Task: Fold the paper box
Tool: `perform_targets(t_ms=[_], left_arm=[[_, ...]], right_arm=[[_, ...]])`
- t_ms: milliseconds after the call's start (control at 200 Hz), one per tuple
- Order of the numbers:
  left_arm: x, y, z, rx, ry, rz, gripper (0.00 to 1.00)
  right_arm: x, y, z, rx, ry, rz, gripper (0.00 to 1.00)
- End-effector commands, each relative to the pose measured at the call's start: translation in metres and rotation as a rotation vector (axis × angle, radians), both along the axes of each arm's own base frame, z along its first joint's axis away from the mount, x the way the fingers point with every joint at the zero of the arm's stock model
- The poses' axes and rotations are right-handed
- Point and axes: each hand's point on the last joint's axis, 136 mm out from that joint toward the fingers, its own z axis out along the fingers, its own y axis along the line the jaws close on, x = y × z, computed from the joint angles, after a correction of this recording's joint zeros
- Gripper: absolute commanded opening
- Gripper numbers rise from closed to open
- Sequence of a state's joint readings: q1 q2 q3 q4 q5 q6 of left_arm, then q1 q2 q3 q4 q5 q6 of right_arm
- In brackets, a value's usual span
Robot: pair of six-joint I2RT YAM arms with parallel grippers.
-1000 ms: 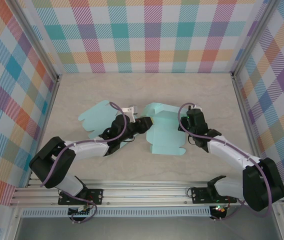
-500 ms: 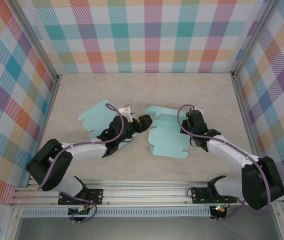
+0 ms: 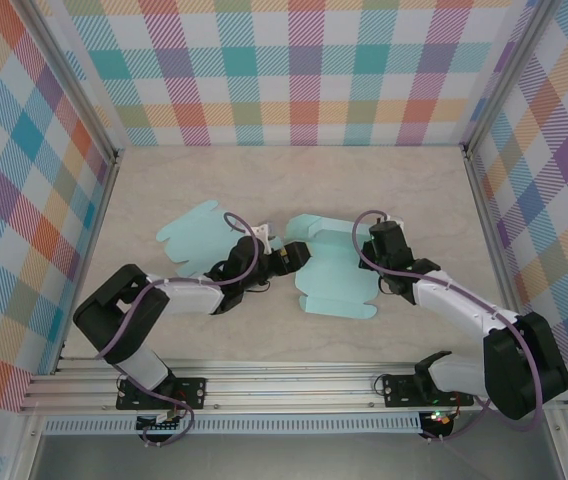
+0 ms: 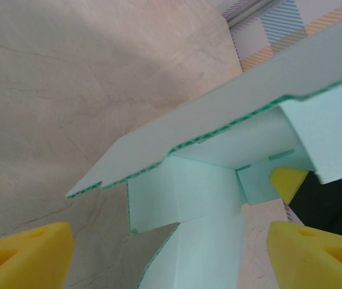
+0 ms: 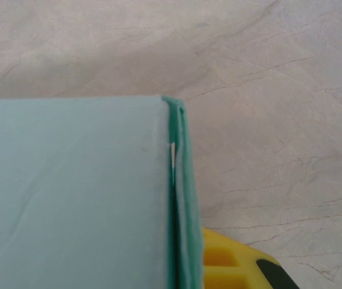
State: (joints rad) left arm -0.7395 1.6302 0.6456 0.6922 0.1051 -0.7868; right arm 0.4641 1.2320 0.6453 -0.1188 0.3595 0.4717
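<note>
The mint-green paper box [image 3: 332,272] lies partly folded at the table's middle, its left flaps raised. My left gripper [image 3: 286,258] is at the box's left edge. In the left wrist view it [image 4: 171,259] stands open, with the box's flaps [image 4: 219,138] just ahead between the yellow fingers [image 4: 26,253], touching neither. My right gripper [image 3: 370,255] is at the box's right wall. In the right wrist view it [image 5: 183,268] is shut on that doubled-over wall [image 5: 180,198], one yellow finger [image 5: 231,265] showing beside it.
A flat mint sheet [image 3: 196,235] with scalloped edges lies left of the box, partly under my left arm; whether it joins the box is hidden. Bare marble table [image 3: 264,180] stretches behind, bounded by checked walls [image 3: 304,70] at the back and sides.
My left gripper has opened and let go of the box's left flap, drawing back slightly toward me. The box has settled a little lower and leftward. The right gripper keeps its grip.
</note>
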Motion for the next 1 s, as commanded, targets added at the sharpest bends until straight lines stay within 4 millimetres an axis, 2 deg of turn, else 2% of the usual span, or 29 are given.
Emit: perform_targets(t_ms=[0,80,150,280,550,785,995], left_arm=[[0.003,-0.015,0.015,-0.042,-0.048,-0.03,0.8],[0.005,-0.017,0.02,-0.045,-0.065,-0.033,0.71],[0.007,-0.018,0.026,-0.053,-0.08,-0.036,0.69],[0.006,-0.022,0.036,-0.075,-0.098,-0.049,0.58],[0.004,-0.037,0.044,-0.122,-0.108,-0.09,0.54],[0.012,-0.049,0.033,-0.136,-0.08,-0.095,0.54],[0.016,-0.057,0.011,-0.133,-0.041,-0.104,0.55]], right_arm=[[0.006,0.005,0.014,0.014,-0.031,-0.004,0.0],[0.005,0.005,0.013,0.009,-0.029,-0.004,0.0],[0.005,0.004,0.012,0.003,-0.028,-0.005,0.0],[0.004,0.003,0.009,-0.006,-0.024,-0.008,0.0],[0.006,0.008,0.001,-0.014,-0.008,-0.001,0.0],[0.001,0.016,-0.001,0.019,-0.004,0.006,0.0],[-0.004,0.019,-0.003,0.065,-0.023,0.014,0.0]])
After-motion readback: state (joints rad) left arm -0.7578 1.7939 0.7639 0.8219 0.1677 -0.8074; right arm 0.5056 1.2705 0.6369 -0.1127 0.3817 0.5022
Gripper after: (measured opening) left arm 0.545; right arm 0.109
